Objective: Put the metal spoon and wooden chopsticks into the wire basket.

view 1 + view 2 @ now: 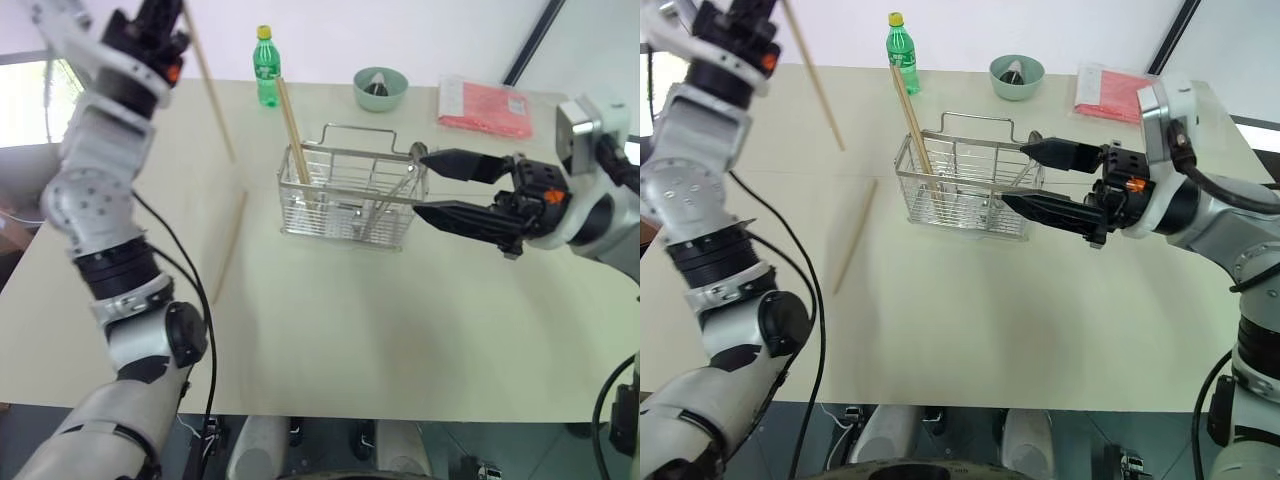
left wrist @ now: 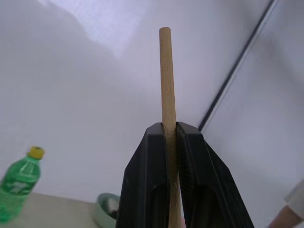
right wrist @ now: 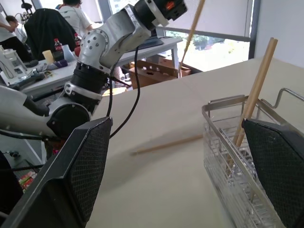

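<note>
The wire basket point(image 1: 322, 206) stands mid-table. Two wooden chopsticks lean inside its left end. The metal spoon point(image 1: 416, 151) leans inside its right end, bowl up at the rim. High at the far left, my left gripper point(image 2: 168, 126) is shut on a third chopstick point(image 1: 212, 90), which hangs slanted above the table. A fourth chopstick point(image 1: 232, 245) lies flat on the table left of the basket. My right gripper point(image 1: 420, 185) stands open at the basket's right end, fingers pointing left, one above the rim and one beside the wall, holding nothing.
A green bottle point(image 1: 266, 67), a green bowl point(image 1: 380, 88) and a red packet point(image 1: 485, 105) sit along the table's far edge. People point(image 3: 76, 14) and cluttered desks show beyond the table in the right wrist view.
</note>
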You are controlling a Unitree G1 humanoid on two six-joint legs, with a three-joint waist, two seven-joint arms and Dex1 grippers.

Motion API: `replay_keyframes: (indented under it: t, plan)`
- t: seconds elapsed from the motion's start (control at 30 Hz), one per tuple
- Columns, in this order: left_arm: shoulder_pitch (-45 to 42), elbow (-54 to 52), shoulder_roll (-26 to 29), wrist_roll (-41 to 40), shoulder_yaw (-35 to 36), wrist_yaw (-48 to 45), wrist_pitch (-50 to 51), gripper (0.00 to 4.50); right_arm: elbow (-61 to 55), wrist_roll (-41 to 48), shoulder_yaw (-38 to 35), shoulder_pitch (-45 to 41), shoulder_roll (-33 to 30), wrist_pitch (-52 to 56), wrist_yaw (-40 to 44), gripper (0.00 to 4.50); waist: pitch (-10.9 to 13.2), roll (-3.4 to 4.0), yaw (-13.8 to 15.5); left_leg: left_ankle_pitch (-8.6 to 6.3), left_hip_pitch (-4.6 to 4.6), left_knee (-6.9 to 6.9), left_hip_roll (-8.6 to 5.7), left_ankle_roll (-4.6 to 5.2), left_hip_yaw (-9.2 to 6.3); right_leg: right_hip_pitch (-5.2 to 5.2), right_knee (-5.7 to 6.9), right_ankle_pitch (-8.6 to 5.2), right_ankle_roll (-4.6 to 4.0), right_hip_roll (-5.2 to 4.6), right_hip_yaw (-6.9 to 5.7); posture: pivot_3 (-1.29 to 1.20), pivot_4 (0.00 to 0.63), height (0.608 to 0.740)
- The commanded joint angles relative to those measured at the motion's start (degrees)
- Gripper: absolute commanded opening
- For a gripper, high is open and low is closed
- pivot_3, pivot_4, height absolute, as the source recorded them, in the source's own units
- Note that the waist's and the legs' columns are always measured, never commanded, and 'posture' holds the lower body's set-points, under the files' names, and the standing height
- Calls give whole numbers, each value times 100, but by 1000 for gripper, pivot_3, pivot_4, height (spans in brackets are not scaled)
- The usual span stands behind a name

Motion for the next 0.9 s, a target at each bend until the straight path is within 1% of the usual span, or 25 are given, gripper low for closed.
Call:
replay_keyframes:
  t: [0.03,0.13,0.27,0.37,0.47,0.57,0.7,0.77,0.8,0.9]
  plan:
    - [-237,311,-85,356,-320,-318,-542,59,-143,249,-125,-145,6,51,-227,4500,-1,1,-22,-2,0,0,-1,4,4,1,-3,2,3,-1,2,0,150,680]
    - [-435,842,-256,655,-611,-604,-971,59,-228,356,-150,-140,4,104,-440,4500,-1,1,-35,-5,1,0,0,10,11,-4,-5,3,4,0,8,0,150,680]
    - [-389,1570,-458,1460,-1238,-1086,-1728,59,-391,679,-247,-245,-3,168,-1007,4500,-1,1,-17,-5,-2,-1,2,11,10,-6,-5,3,4,0,5,0,150,680]
    - [-243,1817,-543,1737,-1364,-1214,-2088,59,-416,901,-332,-243,-63,192,-1274,4500,-1,1,-24,-10,-7,1,-1,19,11,-5,-16,7,8,-4,6,0,150,680]
    - [-135,1944,-692,1822,-1328,-1201,-2305,59,-439,1074,-376,-210,-99,187,-1467,4500,-1,1,-31,-14,-8,0,-1,26,11,-5,-20,8,9,-5,7,0,150,680]
    - [-38,1860,-915,1809,-1293,-1074,-2361,1221,-478,1152,-329,-227,-101,171,-1645,4500,-1,1,-30,-14,-7,0,2,26,9,-6,-18,8,9,-3,6,0,150,680]
    - [59,1467,-1031,1709,-1226,-894,-2211,3141,-304,1058,-370,-135,-125,117,-1484,4500,-1,1,-30,-15,-9,2,1,28,10,-5,-19,9,11,-5,6,0,150,680]
    - [156,1170,-1023,1646,-1207,-797,-2070,4219,-198,949,-378,-85,-127,70,-1328,4500,-1,1,-32,-16,-9,2,1,29,11,-5,-19,10,12,-5,7,0,150,680]
    - [210,996,-1013,1606,-1195,-731,-1976,4441,-142,900,-376,-72,-120,43,-1261,4500,-1,1,-33,-15,-9,2,1,30,10,-4,-19,10,12,-4,6,0,150,680]
    - [290,377,-856,1461,-1051,-316,-1479,4441,37,721,-357,-48,-94,-51,-1048,4500,-1,1,-34,-15,-9,2,2,30,9,-5,-18,10,11,-3,6,0,150,680]
